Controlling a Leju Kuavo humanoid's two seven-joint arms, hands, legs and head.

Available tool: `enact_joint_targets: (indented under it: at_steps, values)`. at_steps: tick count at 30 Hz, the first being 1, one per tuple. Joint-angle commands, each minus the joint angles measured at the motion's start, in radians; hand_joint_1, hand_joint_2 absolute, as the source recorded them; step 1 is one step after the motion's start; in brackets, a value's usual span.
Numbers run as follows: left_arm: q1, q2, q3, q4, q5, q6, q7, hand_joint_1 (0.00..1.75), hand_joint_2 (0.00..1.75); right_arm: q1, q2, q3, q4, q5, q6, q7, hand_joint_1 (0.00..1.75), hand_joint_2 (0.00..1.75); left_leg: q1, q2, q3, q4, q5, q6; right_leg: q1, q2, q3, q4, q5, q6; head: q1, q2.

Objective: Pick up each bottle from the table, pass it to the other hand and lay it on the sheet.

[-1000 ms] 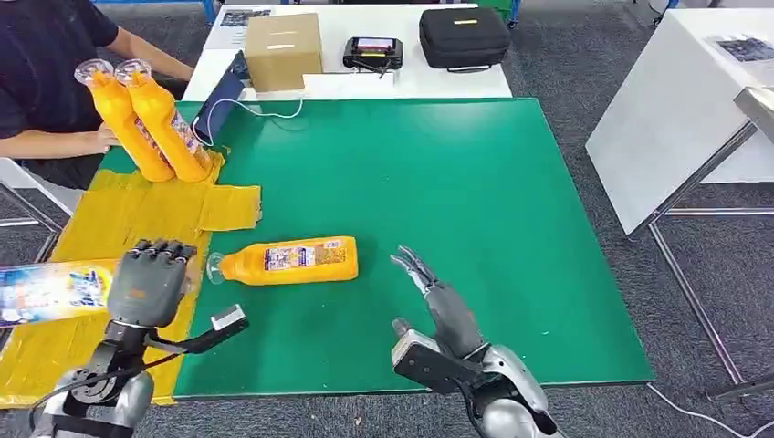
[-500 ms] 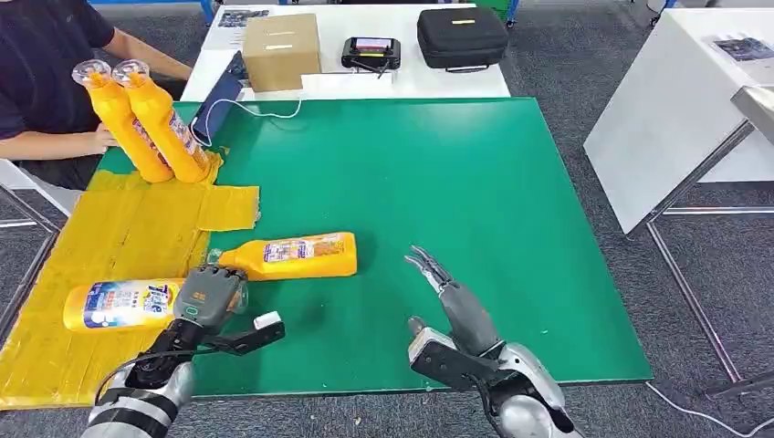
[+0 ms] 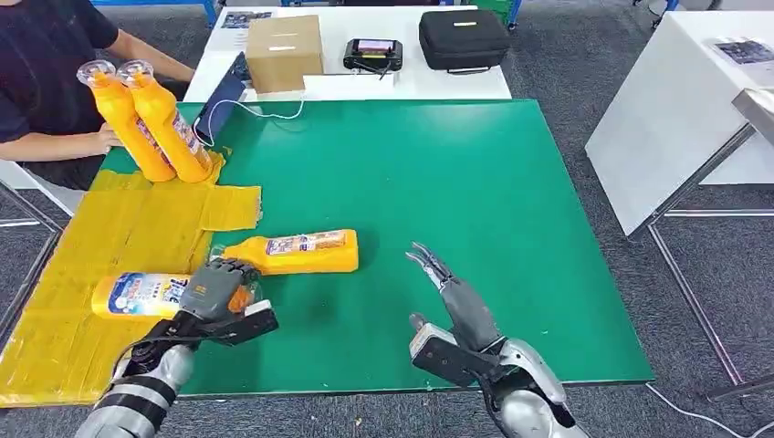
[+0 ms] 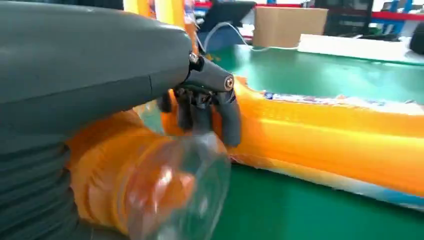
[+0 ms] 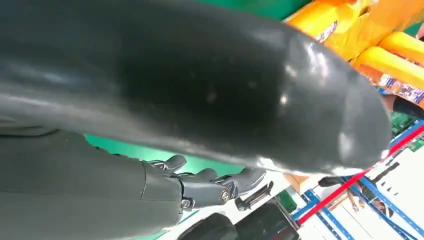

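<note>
An orange bottle with a blue and white label (image 3: 144, 295) lies across the yellow sheet (image 3: 119, 228), and my left hand (image 3: 215, 287) grips its neck end. The left wrist view has the fingers (image 4: 227, 117) curled over that neck behind the clear cap (image 4: 175, 190). A second orange bottle (image 3: 297, 253) (image 4: 325, 135) lies on the green mat (image 3: 456, 182) just beyond the hand. Two more orange bottles (image 3: 151, 119) stand leaning at the sheet's far end. My right hand (image 3: 449, 294) hovers over the mat's near part, open, fingers (image 5: 215, 187) straight and holding nothing.
A person (image 3: 36, 73) sits at the far left with a hand (image 3: 102, 139) beside the standing bottles. Behind the mat are a cardboard box (image 3: 283, 50), a small device (image 3: 372, 53) and a black case (image 3: 464, 36). A white table (image 3: 675, 100) stands to the right.
My left hand has carried the labelled bottle rightward over the sheet, ending close to the bottle on the mat. The right hand has barely shifted.
</note>
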Motion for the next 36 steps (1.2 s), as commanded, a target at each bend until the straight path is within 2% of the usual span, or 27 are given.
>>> enact_joint_targets:
  at_steps: [1,2,3,5,12,14,19,21,25,32,33,35,36]
  values:
    - [0.148,0.057,0.062,-0.127,0.210,-0.120,-0.125,0.00,0.00,-0.084,0.020,0.056,0.127,-0.006,0.008,-0.001,0.00,0.00,0.001,0.007,0.007,-0.001,-0.003,-0.001,0.000,0.012,0.004,-0.002,0.000,-0.002,0.000,0.000]
    - [0.150,0.058,0.063,-0.128,0.210,-0.121,-0.125,0.00,0.00,-0.084,0.021,0.056,0.127,-0.006,0.008,-0.001,0.00,0.00,0.000,0.006,0.005,-0.001,-0.002,-0.001,0.000,0.009,0.003,-0.001,0.000,-0.001,0.000,0.000]
    - [0.150,0.058,0.063,-0.128,0.210,-0.121,-0.125,0.00,0.00,-0.084,0.021,0.056,0.127,-0.006,0.008,-0.001,0.00,0.00,0.001,0.008,0.008,-0.001,-0.003,-0.002,0.000,0.013,0.005,-0.001,0.000,-0.002,0.000,0.000]
    - [0.154,0.057,0.061,-0.137,0.209,-0.120,-0.125,0.00,0.00,-0.085,0.020,0.056,0.127,-0.007,0.008,0.000,0.00,0.00,0.001,0.003,0.004,-0.001,-0.001,-0.001,0.000,0.006,0.002,-0.001,0.000,-0.001,0.000,0.000]
    - [0.240,0.034,0.115,-0.281,0.330,-0.189,-0.179,0.00,0.00,-0.094,0.032,0.066,0.140,-0.015,0.009,0.000,0.00,0.00,0.002,0.005,0.007,0.000,-0.003,-0.001,0.001,0.010,0.005,-0.001,-0.002,-0.002,0.000,0.000]
    - [0.249,0.033,0.120,-0.295,0.334,-0.192,-0.180,0.00,0.00,-0.092,0.033,0.065,0.140,-0.015,0.009,0.000,0.00,0.00,0.001,0.002,0.003,0.000,-0.001,-0.001,0.001,0.005,0.001,-0.001,-0.001,-0.001,0.000,0.000]
    - [0.218,0.018,0.117,-0.270,0.340,-0.211,-0.178,0.00,0.00,-0.081,0.014,0.044,0.127,-0.023,0.005,0.003,0.00,0.00,0.002,0.002,0.005,0.000,-0.003,-0.002,0.001,0.007,0.004,0.000,-0.002,-0.002,0.000,0.000]
    - [0.186,-0.001,0.107,-0.252,0.357,-0.230,-0.173,0.00,0.00,-0.061,-0.008,0.017,0.108,-0.037,0.008,-0.003,0.00,0.00,0.001,-0.002,0.002,0.000,0.000,-0.001,0.001,0.001,0.001,-0.001,-0.001,-0.001,0.000,0.000]
    - [0.181,-0.041,0.153,-0.269,0.518,-0.304,-0.181,0.00,0.00,-0.045,-0.014,-0.004,0.102,-0.038,0.019,-0.008,0.00,0.00,0.001,-0.003,0.003,0.000,-0.001,-0.001,0.001,0.001,0.001,-0.001,-0.002,-0.001,0.000,0.000]
    - [0.210,-0.045,0.190,-0.319,0.598,-0.343,-0.180,0.00,0.00,-0.054,0.007,0.012,0.111,-0.033,0.025,-0.006,0.00,0.00,0.000,0.000,0.003,0.000,-0.001,-0.001,0.000,0.003,0.000,-0.001,-0.001,-0.001,0.000,0.000]
    - [0.230,-0.067,0.241,-0.346,0.702,-0.384,-0.185,0.00,0.00,-0.063,0.017,0.020,0.120,-0.033,0.026,-0.008,0.00,0.00,0.001,0.000,0.005,0.000,-0.002,-0.002,0.000,0.004,0.003,0.000,-0.002,-0.002,0.000,0.000]
    - [0.280,-0.066,0.308,-0.420,0.808,-0.427,-0.185,0.00,0.00,-0.099,0.062,0.057,0.155,-0.027,0.029,-0.006,0.00,0.00,0.001,0.002,0.002,0.000,-0.001,-0.001,0.001,0.004,-0.001,-0.001,0.000,-0.001,0.000,0.000]
    - [0.318,-0.055,0.355,-0.477,0.853,-0.454,-0.191,0.00,0.00,-0.135,0.103,0.087,0.192,-0.016,0.019,0.011,0.00,0.00,0.001,0.006,0.006,0.000,-0.004,-0.002,0.001,0.011,0.002,0.000,-0.001,-0.002,0.000,0.000]
